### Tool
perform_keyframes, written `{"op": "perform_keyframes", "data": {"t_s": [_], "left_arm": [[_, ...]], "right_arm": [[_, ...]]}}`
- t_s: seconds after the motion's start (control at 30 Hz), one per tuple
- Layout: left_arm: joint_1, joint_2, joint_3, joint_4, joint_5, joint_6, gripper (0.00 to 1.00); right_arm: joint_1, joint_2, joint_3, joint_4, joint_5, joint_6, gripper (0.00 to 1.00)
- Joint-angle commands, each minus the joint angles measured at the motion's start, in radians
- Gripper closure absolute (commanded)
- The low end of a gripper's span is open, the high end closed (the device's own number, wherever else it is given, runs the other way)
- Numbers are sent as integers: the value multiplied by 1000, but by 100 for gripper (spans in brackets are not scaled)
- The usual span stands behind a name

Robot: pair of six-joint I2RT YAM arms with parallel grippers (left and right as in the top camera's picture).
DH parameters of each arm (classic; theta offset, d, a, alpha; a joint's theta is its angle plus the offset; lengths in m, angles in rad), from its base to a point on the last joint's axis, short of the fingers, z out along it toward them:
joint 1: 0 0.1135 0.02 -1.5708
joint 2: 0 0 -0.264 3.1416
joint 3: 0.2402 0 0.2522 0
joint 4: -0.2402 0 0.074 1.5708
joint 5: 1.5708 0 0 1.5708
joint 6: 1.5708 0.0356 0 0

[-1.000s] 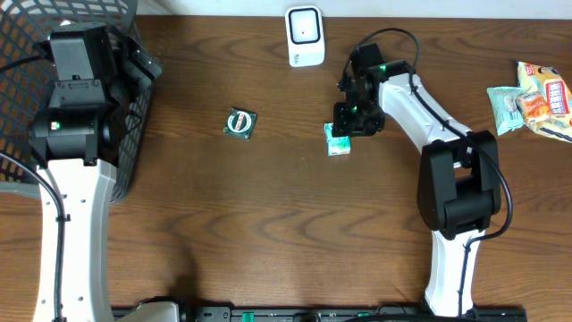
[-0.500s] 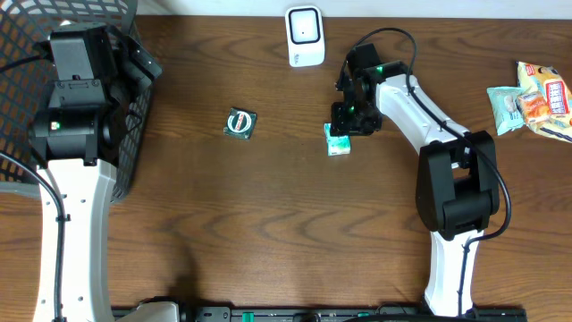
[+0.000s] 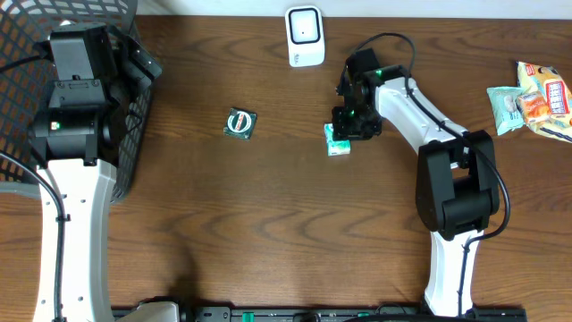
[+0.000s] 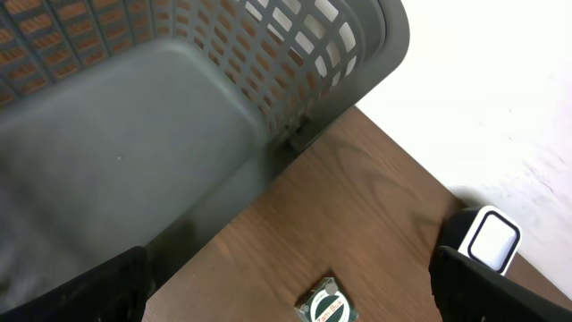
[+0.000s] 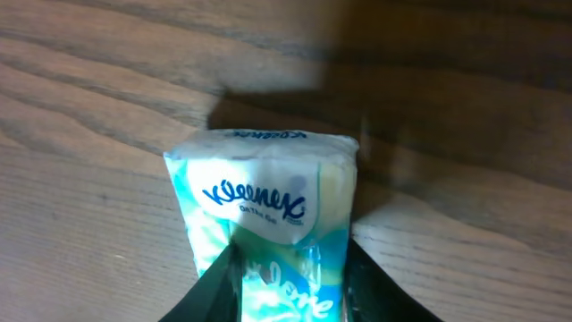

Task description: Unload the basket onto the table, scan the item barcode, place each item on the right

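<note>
Pinching tissue pack (image 5: 268, 206) at frame ctr, we've right gripper (image 5: 290, 282) squeezed on its sides; prob. soft, light, squashy, so hold mid-body. Left gripper (image 4: 290, 286) wide open, empty.

The bench (image 3: 268, 224) is dark brown wood with a clear grain and a smooth, low-sheen finish. The Kleenex tissue pack (image 5: 259, 192) is wrapped in soft plastic film, glossy and slightly creased. At the far left, the grey basket (image 4: 134, 134) is matt plastic with lattice-pierced walls. The scanner (image 3: 305, 36) at the far edge is smooth, shiny white plastic. The small green packet (image 3: 239, 122) looks glossy. The snack bags (image 3: 536, 98) at the far right are crinkled, shiny film.
</note>
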State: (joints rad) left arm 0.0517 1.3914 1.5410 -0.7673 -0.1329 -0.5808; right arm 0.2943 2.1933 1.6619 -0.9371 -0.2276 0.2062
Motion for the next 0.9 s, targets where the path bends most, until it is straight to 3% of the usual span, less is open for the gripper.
{"op": "perform_keyframes", "data": {"t_s": [0.0, 0.07, 0.17, 0.2, 0.43, 0.87], "left_arm": [[4, -5, 2, -3, -2, -12, 2], [4, -5, 2, -3, -2, -12, 2], [4, -5, 2, -3, -2, -12, 2], [4, -5, 2, -3, -2, -12, 2], [4, -5, 2, -3, -2, -12, 2], [4, -5, 2, -3, -2, -12, 2]], "right_arm": [[21, 5, -35, 17, 20, 7, 71], [21, 6, -53, 36, 20, 7, 72], [22, 6, -77, 57, 19, 7, 97], [22, 6, -81, 57, 18, 7, 99], [-3, 6, -72, 52, -105, -7, 99], [-222, 6, -65, 24, -903, -333, 99]]}}
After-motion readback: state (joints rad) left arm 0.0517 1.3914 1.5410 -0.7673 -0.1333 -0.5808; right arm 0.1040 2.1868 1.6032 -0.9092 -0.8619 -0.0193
